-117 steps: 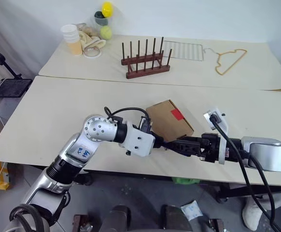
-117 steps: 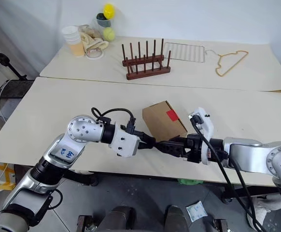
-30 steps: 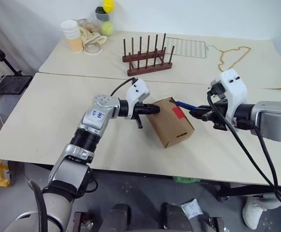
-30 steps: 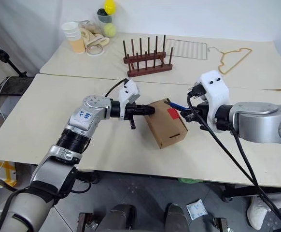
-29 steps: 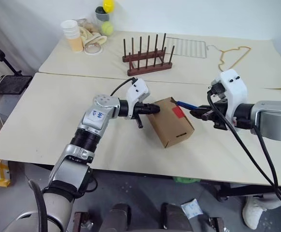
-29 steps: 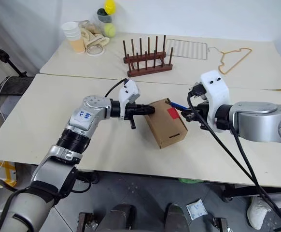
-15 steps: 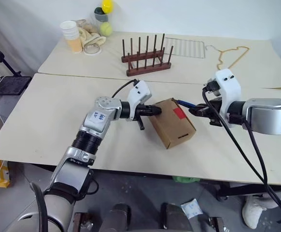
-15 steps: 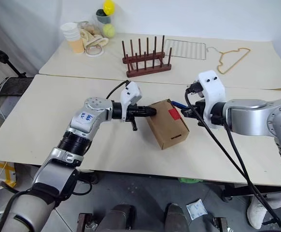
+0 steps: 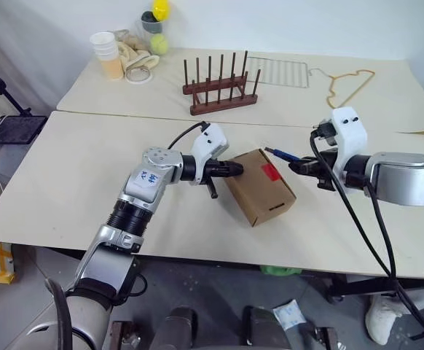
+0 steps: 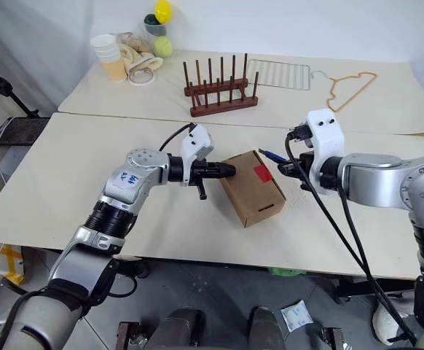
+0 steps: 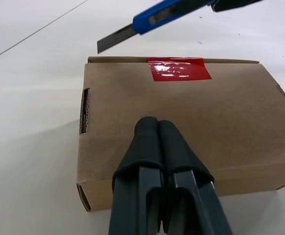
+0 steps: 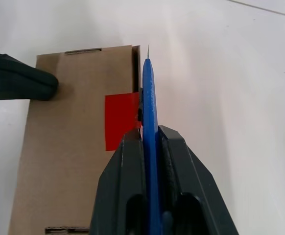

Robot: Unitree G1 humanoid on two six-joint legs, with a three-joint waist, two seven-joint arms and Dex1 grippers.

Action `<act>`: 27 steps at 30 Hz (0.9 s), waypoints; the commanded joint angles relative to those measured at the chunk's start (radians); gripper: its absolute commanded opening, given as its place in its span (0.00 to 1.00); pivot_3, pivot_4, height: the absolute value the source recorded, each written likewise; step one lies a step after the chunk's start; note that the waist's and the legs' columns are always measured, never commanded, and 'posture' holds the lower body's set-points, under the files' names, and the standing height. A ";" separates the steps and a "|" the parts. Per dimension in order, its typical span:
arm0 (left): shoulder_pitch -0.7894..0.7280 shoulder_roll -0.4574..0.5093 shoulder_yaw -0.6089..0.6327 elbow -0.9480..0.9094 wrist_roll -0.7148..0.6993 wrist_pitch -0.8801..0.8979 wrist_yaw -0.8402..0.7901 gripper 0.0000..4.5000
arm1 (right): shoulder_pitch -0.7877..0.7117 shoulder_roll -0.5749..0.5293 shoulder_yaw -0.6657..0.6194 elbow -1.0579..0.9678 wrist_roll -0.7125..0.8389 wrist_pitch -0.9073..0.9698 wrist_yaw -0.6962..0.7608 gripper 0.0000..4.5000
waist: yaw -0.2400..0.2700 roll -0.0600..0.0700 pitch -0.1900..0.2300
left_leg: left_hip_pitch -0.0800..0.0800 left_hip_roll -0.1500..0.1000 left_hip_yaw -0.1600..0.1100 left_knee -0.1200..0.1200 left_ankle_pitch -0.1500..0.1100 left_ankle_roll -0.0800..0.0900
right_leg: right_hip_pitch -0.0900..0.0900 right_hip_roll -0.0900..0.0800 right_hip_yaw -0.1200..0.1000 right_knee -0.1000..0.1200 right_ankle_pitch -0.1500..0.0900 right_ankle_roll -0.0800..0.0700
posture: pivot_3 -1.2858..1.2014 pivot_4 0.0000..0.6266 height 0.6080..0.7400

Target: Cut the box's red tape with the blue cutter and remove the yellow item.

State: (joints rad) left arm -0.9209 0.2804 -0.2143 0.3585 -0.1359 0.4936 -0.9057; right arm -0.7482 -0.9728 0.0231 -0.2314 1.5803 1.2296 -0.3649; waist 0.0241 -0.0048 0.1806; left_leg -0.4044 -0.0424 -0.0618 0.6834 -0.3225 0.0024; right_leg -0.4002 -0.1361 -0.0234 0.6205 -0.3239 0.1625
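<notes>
Since half a second ago our right arm has drawn a little toward 3 o'clock in the head view, so the slim blue pen-shaped cutter (image 9: 280, 154) now hangs just off the small brown cardboard box (image 9: 259, 186) instead of over its edge; the box and our left arm look unchanged.

Our right gripper (image 9: 304, 165) is pinching the blue cutter between its two black fingers (image 12: 128, 161), the blade pointing toward 10 o'clock in the head view. In the right wrist view the cutter runs along the box's taped edge, directly above where the bright red rectangular tape strip (image 12: 122, 120) folds over it; we cannot tell whether the blade touches.

Our left gripper (image 9: 235, 168) has its fingers (image 11: 154, 142) pressed together, holding nothing, with the tips on top of the box near its 9 o'clock edge, opposite the tape.

The box lies flat and closed on the near cream table (image 9: 66, 175), roughly at the centre of the head view, flaps shut with the tape unbroken.
</notes>
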 commanded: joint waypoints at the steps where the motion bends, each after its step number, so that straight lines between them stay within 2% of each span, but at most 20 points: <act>1: 0.017 0.004 -0.014 -0.018 0.009 0.017 0.001 0.00 | -0.009 0.000 -0.053 -0.027 -0.009 -0.002 0.000 0.02 | 0.000 0.000 0.000 | 0.000 0.000 0.000 0.000 0.000 0.000 | 0.000 0.000 0.000 0.000 0.000 0.000 | 0.52 0.24 1.00; 27: 0.025 0.016 -0.049 -0.040 0.045 0.059 0.022 0.00 | 0.039 0.028 -0.052 -0.061 0.009 0.045 -0.014 0.02 | -0.001 0.000 0.000 | 0.001 0.000 0.001 0.001 0.000 0.000 | 0.000 0.000 0.001 0.001 0.000 0.000 | 0.52 0.24 1.00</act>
State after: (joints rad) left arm -0.9209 0.2869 -0.2362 0.3172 -0.1096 0.5348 -0.8794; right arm -0.7078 -0.9387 -0.0055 -0.2659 1.5715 1.2700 -0.3766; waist 0.0233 -0.0045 0.1804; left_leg -0.4035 -0.0423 -0.0611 0.6840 -0.3225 0.0023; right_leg -0.4001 -0.1360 -0.0227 0.6218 -0.3239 0.1625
